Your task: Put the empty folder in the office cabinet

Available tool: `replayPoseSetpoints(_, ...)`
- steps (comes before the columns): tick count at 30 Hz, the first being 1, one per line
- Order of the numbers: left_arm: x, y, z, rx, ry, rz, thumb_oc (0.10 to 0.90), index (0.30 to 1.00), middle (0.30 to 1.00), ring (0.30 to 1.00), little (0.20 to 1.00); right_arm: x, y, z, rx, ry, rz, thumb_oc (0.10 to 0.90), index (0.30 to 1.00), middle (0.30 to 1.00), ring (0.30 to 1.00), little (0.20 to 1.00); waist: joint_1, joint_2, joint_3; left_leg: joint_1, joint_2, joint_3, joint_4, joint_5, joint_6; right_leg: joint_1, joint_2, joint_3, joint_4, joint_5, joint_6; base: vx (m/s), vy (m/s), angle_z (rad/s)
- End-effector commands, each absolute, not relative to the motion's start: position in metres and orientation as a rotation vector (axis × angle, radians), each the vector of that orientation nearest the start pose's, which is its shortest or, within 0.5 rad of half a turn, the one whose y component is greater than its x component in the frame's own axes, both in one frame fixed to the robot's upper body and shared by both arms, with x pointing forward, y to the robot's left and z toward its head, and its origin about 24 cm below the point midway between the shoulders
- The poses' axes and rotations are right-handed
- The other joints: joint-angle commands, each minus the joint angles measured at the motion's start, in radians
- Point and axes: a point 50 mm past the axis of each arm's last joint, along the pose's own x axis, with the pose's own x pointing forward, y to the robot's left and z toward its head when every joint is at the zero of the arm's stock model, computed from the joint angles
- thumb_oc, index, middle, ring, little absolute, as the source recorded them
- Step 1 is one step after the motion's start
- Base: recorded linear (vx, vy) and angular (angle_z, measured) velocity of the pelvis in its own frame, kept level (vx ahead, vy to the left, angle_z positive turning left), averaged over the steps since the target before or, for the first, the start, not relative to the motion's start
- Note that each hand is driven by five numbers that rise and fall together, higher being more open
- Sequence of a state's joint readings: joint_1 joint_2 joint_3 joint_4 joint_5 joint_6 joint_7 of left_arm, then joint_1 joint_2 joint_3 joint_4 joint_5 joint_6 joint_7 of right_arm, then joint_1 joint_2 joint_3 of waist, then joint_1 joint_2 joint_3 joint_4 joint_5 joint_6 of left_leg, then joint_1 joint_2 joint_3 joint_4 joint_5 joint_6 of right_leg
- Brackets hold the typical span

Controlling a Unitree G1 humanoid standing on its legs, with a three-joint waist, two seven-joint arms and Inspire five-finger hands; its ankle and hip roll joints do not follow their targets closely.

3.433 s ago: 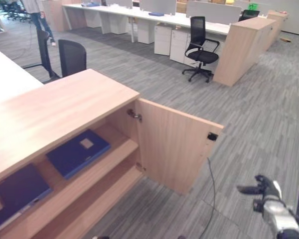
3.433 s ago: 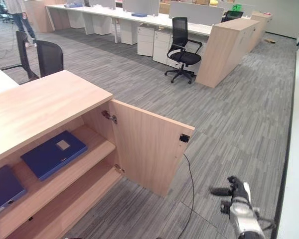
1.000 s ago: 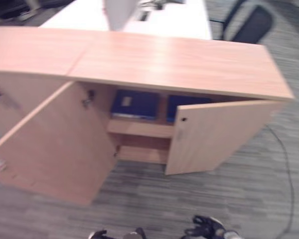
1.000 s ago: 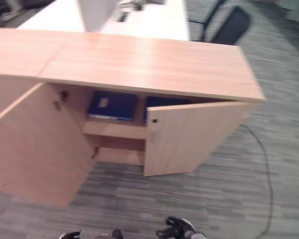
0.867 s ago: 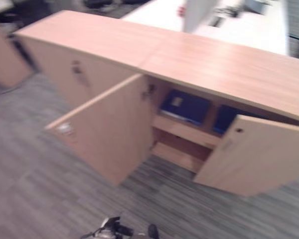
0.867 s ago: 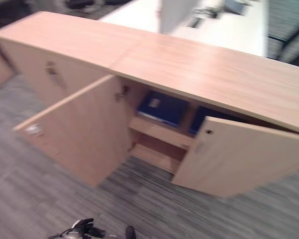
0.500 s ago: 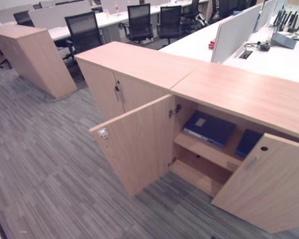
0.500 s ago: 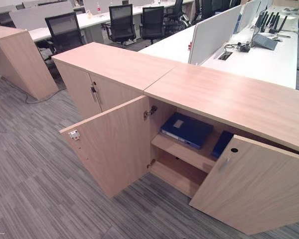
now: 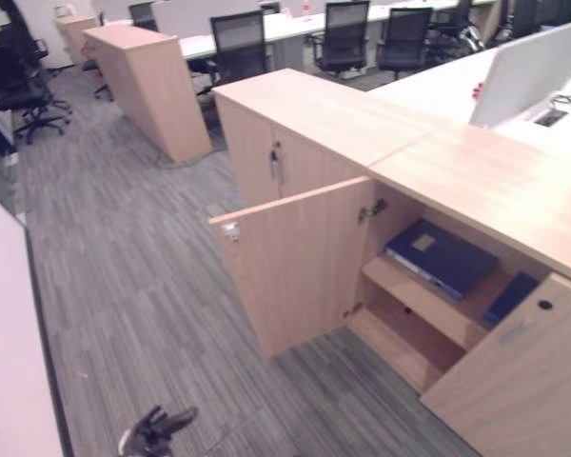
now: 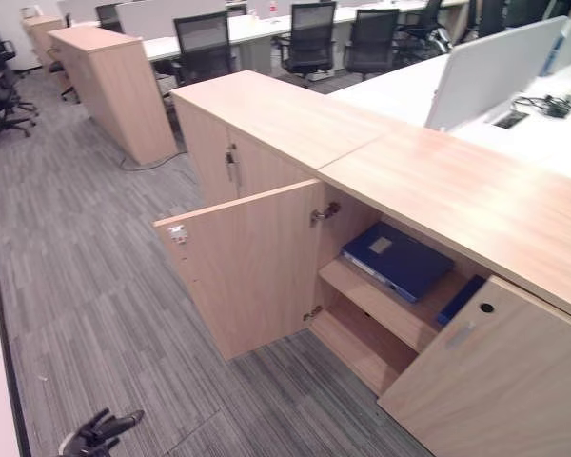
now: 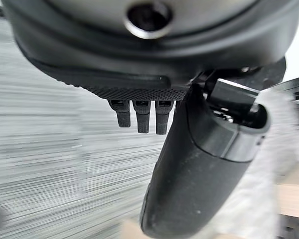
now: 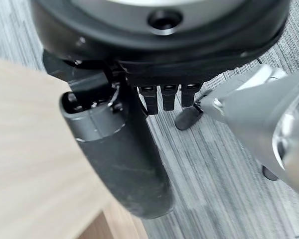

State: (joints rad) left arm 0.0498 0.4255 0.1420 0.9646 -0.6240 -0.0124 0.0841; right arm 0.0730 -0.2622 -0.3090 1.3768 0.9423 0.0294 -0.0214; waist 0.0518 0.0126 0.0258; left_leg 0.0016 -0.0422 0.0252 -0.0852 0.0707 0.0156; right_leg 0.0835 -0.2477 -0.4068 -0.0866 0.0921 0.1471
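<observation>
**Both robot hands empty, folders on the cabinet shelf**

At the lower left of the head views, the left robot hand (image 9: 157,430) hangs over the carpet (image 9: 124,286), fingers relaxed, holding nothing. The right robot hand (image 12: 139,164), seen by its wrist camera, is likewise slack and empty beside pale wood. At right, the office cabinet (image 10: 266,257) stands open; a blue folder (image 10: 397,259) with an unreadable label lies on its upper shelf (image 10: 366,297), and a second folder (image 10: 460,300) lies beside it.

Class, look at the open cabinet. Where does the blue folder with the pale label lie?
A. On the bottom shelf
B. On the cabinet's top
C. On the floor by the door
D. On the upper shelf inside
D: the blue folder lies flat on the upper shelf inside the open cabinet, under its top and above the bare bottom shelf.
</observation>
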Motion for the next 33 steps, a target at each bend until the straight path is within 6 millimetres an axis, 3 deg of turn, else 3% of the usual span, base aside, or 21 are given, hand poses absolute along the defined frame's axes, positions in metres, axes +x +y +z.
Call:
replayPoseSetpoints(1,0.175,0.366,-0.06,-0.181,0.569,0.766,0.8,0.9,0.9,0.9,0.9,0.02,-0.289,-0.156,0.723,1.068,-1.108,0.8,0.9,0.9,0.9,0.9,-0.027,0.025,-0.013,0.038,0.035,0.095,-0.002,-0.11,-0.037,0.013,0.001,-0.036,0.014,-0.024,0.051,0.07,-0.017,-0.28)
replayPoseSetpoints(2,0.184,0.384,-0.043,-0.116,0.541,0.782,0.8,0.9,0.9,0.9,0.9,0.015,-0.293,-0.155,0.709,1.072,-1.114,0.8,0.9,0.9,0.9,0.9,-0.041,0.024,-0.017,0.046,0.037,0.102,-0.002,-0.115,-0.04,0.017,0.003,-0.03,0.011,-0.023,0.052,0.05,-0.011,-0.22)
replayPoseSetpoints(3,0.184,0.384,-0.042,-0.116,0.541,0.782,0.8,0.9,0.9,0.9,0.9,0.015,-0.293,-0.155,0.709,1.072,-1.114,0.8,0.9,0.9,0.9,0.9,-0.04,0.023,-0.016,0.046,0.037,0.102,-0.002,-0.115,-0.04,0.018,0.003,-0.03,0.011,-0.023,0.052,0.05,-0.01,-0.29)
replayPoseSetpoints(5,0.201,0.404,-0.015,-0.011,0.507,0.779,0.8,0.9,0.9,0.9,0.9,0.008,-0.301,-0.152,0.687,1.077,-1.129,0.8,0.9,0.9,0.9,0.9,-0.064,0.027,-0.023,0.053,0.04,0.115,-0.002,-0.121,-0.043,0.02,0.006,-0.023,0.007,-0.023,0.056,0.04,-0.006,-0.22)
replayPoseSetpoints(6,0.202,0.404,-0.014,-0.01,0.506,0.778,0.8,0.9,0.9,0.9,0.9,0.008,-0.3,-0.152,0.689,1.077,-1.128,0.8,0.9,0.9,0.9,0.9,-0.063,0.026,-0.022,0.053,0.04,0.115,-0.002,-0.121,-0.044,0.02,0.006,-0.023,0.007,-0.023,0.056,0.04,-0.002,-0.11)
replayPoseSetpoints(7,0.212,0.419,0.008,0.067,0.486,0.78,0.8,0.9,0.9,0.9,0.9,0.005,-0.307,-0.149,0.673,1.068,-1.134,0.8,0.9,0.9,0.9,0.9,-0.082,0.029,-0.025,0.058,0.043,0.126,-0.002,-0.124,-0.045,0.017,0.007,-0.015,0.007,-0.021,0.059,0.02,0.006,-0.16)
replayPoseSetpoints(9,0.218,0.425,0.019,0.107,0.48,0.776,0.8,0.9,0.9,0.9,0.9,0.004,-0.309,-0.149,0.666,1.071,-1.134,0.8,0.9,0.9,0.9,0.9,-0.086,0.028,-0.024,0.06,0.043,0.133,-0.002,-0.125,-0.046,0.016,0.006,-0.01,0.006,-0.019,0.061,0.02,0.011,-0.15)
replayPoseSetpoints(10,0.225,0.435,0.038,0.16,0.469,0.786,0.8,0.9,0.9,0.9,0.9,0.001,-0.313,-0.146,0.648,1.077,-1.135,0.8,0.9,0.9,0.9,0.9,-0.101,0.032,-0.027,0.065,0.043,0.14,-0.002,-0.127,-0.045,0.012,0.006,-0.001,0.007,-0.015,0.064,0.01,0.012,-0.22)
replayPoseSetpoints(11,0.226,0.435,0.039,0.161,0.466,0.784,0.8,0.9,0.9,0.9,0.9,0.002,-0.313,-0.147,0.651,1.076,-1.135,0.8,0.9,0.9,0.9,0.9,-0.098,0.03,-0.025,0.065,0.043,0.141,-0.002,-0.127,-0.044,0.012,0.006,0.0,0.007,-0.015,0.064,0.02,0.032,-0.35)
replayPoseSetpoints(12,0.236,0.447,0.066,0.164,0.418,0.811,0.8,0.9,0.9,0.9,0.9,0.004,-0.32,-0.143,0.638,1.063,-1.13,0.8,0.9,0.9,0.9,0.9,-0.116,0.033,-0.025,0.073,0.043,0.156,-0.002,-0.131,-0.042,0.005,0.004,0.017,0.008,-0.006,0.069,0.02,0.035,-0.36)
replayPoseSetpoints(16,0.248,0.458,0.104,0.168,0.334,0.839,0.8,0.9,0.9,0.9,0.9,0.006,-0.33,-0.138,0.627,1.037,-1.119,0.8,0.9,0.9,0.9,0.9,-0.137,0.038,-0.026,0.078,0.042,0.177,-0.002,-0.134,-0.039,-0.009,0.003,0.038,0.007,0.008,0.077,0.01,0.039,-0.22)
replayPoseSetpoints(17,0.249,0.458,0.105,0.168,0.333,0.838,0.8,0.9,0.9,0.9,0.9,0.007,-0.33,-0.139,0.63,1.037,-1.119,0.8,0.9,0.9,0.9,0.9,-0.135,0.037,-0.025,0.078,0.041,0.178,-0.002,-0.134,-0.039,-0.009,0.002,0.039,0.007,0.008,0.078,0.0,0.051,-0.2)
replayPoseSetpoints(18,0.253,0.461,0.121,0.186,0.303,0.844,0.8,0.9,0.9,0.9,0.9,0.007,-0.334,-0.137,0.63,1.026,-1.12,0.8,0.9,0.9,0.9,0.9,-0.143,0.037,-0.023,0.081,0.039,0.186,-0.002,-0.137,-0.037,-0.015,0.0,0.048,0.007,0.017,0.083,0.0,0.05,-0.18)
replayPoseSetpoints(23,0.265,0.461,0.147,0.205,0.257,0.829,0.8,0.9,0.9,0.9,0.9,0.002,-0.342,-0.132,0.632,1.024,-1.129,0.8,0.9,0.9,0.9,0.9,-0.157,0.036,-0.022,0.086,0.035,0.204,-0.002,-0.141,-0.032,-0.025,-0.003,0.064,0.005,0.037,0.093,0.0,0.056,-0.14)
replayPoseSetpoints(26,0.287,0.447,0.164,0.245,0.213,0.721,0.8,0.9,0.9,0.9,0.9,-0.005,-0.349,-0.127,0.625,1.038,-1.151,0.8,0.9,0.9,0.9,0.9,-0.166,0.036,-0.013,0.087,0.029,0.212,-0.002,-0.144,-0.027,-0.036,-0.008,0.073,0.004,0.06,0.102,-0.01,0.056,-0.14)
replayPoseSetpoints(30,0.305,0.429,0.162,0.29,0.218,0.612,0.8,0.9,0.9,0.9,0.9,-0.01,-0.349,-0.127,0.625,1.057,-1.157,0.8,0.9,0.9,0.9,0.9,-0.166,0.036,-0.009,0.088,0.025,0.213,-0.002,-0.146,-0.025,-0.035,-0.012,0.07,0.004,0.064,0.104,-0.01,0.022,-0.06)
replayPoseSetpoints(33,0.324,0.402,0.152,0.296,0.22,0.468,0.8,0.9,0.9,0.9,0.9,-0.012,-0.349,-0.127,0.632,1.063,-1.158,0.8,0.9,0.9,0.9,0.9,-0.164,0.037,-0.005,0.088,0.02,0.207,-0.002,-0.149,-0.022,-0.031,-0.018,0.059,0.005,0.069,0.108,-0.02,0.009,0.03)
